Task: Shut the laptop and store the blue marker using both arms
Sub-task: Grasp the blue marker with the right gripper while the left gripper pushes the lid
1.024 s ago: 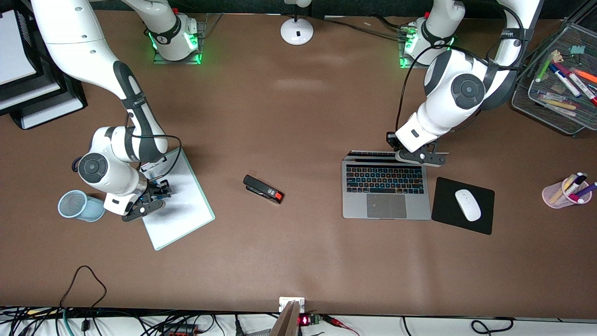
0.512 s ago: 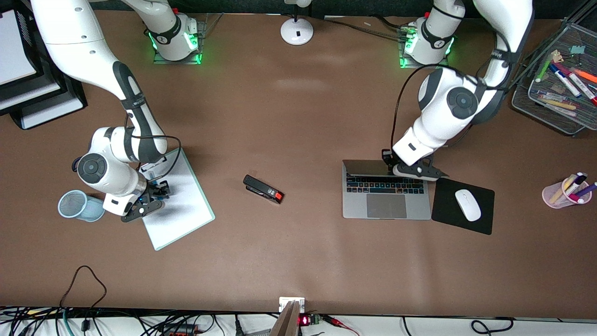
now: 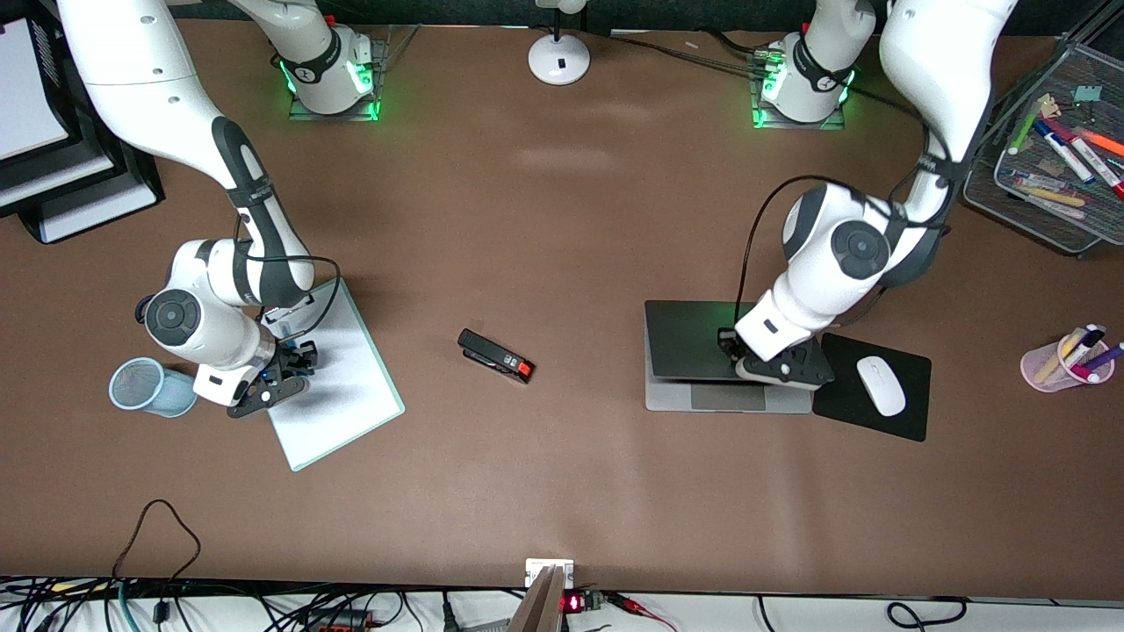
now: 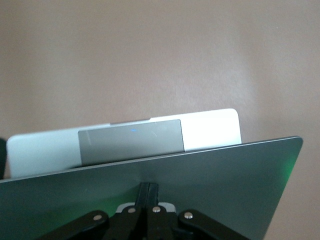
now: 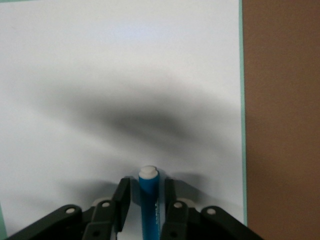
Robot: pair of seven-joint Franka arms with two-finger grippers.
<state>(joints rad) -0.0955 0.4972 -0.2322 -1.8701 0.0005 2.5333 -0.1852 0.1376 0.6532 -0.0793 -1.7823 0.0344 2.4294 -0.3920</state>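
Note:
The silver-grey laptop (image 3: 685,338) lies toward the left arm's end of the table. Its lid is folded low over the keys, and only the trackpad strip (image 3: 729,398) shows. My left gripper (image 3: 734,353) is shut and its fingertips press on the lid; in the left wrist view (image 4: 149,186) the lid (image 4: 225,180) hangs a little above the trackpad (image 4: 131,146). My right gripper (image 3: 294,364) is low over a white board (image 3: 342,395). Its fingers (image 5: 123,192) are open on either side of the blue marker (image 5: 148,200), which lies on the board with its whitish end pointing away.
A blue mesh cup (image 3: 149,386) lies beside the right gripper. A black stapler (image 3: 496,355) sits mid-table. A black mouse pad (image 3: 878,421) with a white mouse (image 3: 881,384) adjoins the laptop. A pink cup of pens (image 3: 1058,364) and a mesh tray (image 3: 1027,197) stand at the left arm's end.
My left gripper has pushed the laptop lid down from nearly upright to almost shut, hiding the keys. The right gripper has stayed over the marker.

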